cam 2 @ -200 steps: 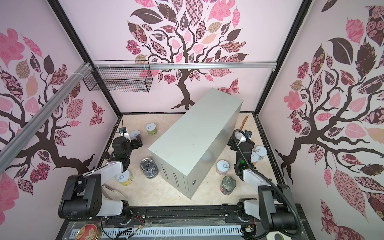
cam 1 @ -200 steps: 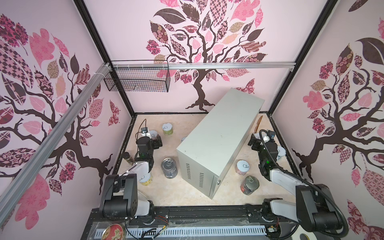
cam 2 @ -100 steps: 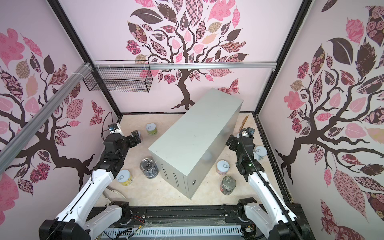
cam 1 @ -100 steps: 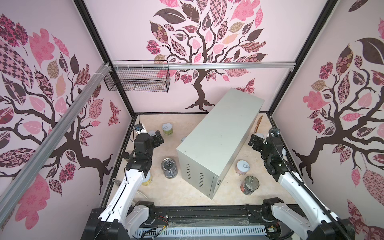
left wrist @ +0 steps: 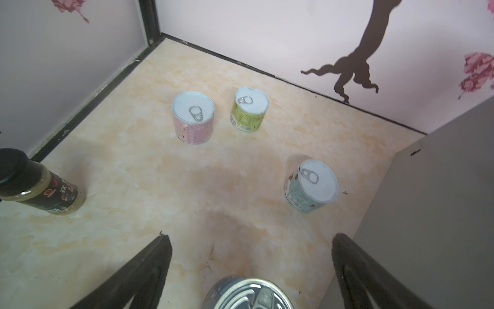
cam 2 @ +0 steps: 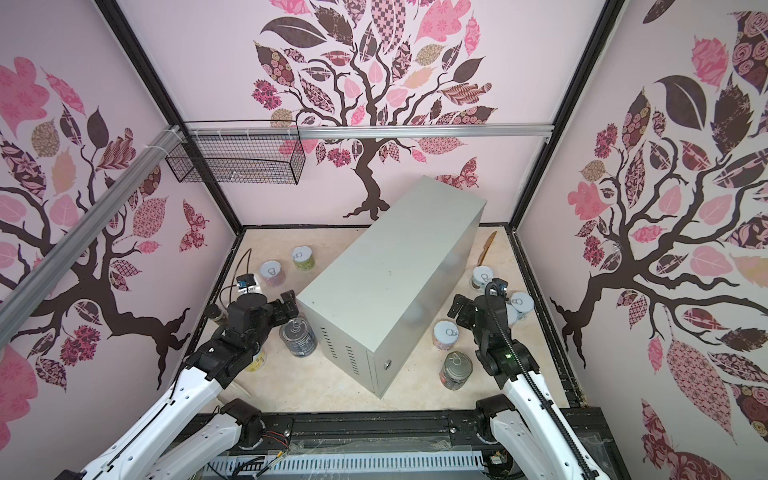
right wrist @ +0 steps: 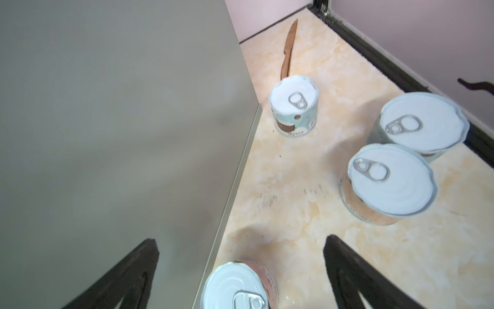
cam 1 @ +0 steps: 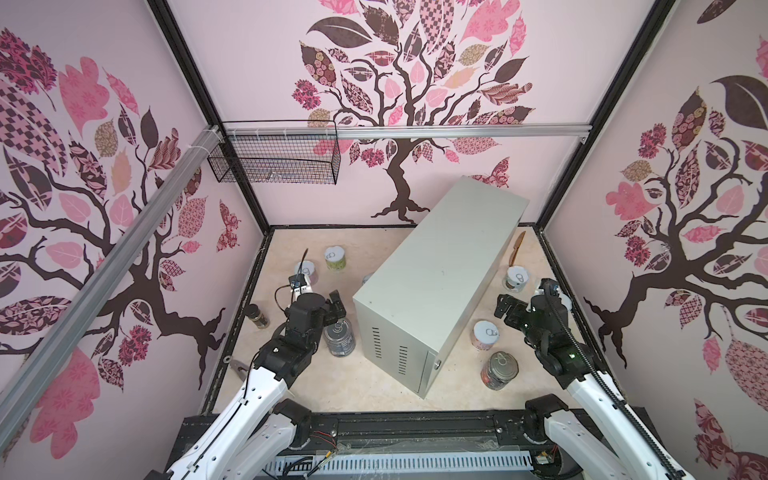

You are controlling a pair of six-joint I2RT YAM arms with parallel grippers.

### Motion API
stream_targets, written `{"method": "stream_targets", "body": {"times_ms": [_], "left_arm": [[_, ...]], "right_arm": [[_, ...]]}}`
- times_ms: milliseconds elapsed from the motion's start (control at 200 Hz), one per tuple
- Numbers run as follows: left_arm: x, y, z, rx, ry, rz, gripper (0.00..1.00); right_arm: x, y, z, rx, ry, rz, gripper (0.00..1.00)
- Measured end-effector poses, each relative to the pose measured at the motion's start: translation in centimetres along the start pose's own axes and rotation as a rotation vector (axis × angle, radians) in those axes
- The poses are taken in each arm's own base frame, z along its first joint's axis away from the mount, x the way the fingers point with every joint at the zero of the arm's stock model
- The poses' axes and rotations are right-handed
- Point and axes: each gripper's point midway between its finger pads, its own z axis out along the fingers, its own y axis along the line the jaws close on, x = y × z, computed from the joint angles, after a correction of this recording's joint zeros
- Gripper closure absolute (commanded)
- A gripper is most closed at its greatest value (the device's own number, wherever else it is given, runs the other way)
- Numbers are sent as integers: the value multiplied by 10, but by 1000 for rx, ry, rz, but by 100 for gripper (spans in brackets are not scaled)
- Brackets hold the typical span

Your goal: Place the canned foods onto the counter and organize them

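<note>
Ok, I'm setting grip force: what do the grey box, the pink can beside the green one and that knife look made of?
Grey box: likely painted sheet metal, matte, with punched vent slits and a lock. Pink can: metal, by the pull-tab lid, under a printed wrap. Knife: apparently wood, matte brown.

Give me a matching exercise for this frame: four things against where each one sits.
Things:
1. tall dark-labelled tin with silver pull-tab lid
2. small dark brown jar with black cap
3. brown wooden knife
4. black wire basket

Places:
A. hanging from the silver rail on the back wall
B. lying flat near the floor's far right corner
C. close by the open left tool
D. standing at the floor's left edge

Pairs: 1-C; 2-D; 3-B; 4-A
</note>
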Motion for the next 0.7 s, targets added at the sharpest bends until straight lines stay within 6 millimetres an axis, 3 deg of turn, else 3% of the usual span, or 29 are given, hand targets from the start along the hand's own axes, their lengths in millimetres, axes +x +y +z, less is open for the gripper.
{"method": "stream_targets", "body": {"times_ms": [120,300,410,545,700], "left_arm": [[6,-9,-9,28,-13,26,2],[11,-1,-17,28,-26,-14,2],[17,2,-18,23,-16,-31,2],[21,6,-23,44,-21,-66,2],[31,2,-27,108,-14,-96,2]], "right_arm": [[21,0,-3,10,61,-19,1],[60,25,-15,-32,152,-112,0],[79,18,-12,23,221,-111,0],[81,6,-16,80,238,-91,0],[78,7,-21,107,271,-65,0]]}}
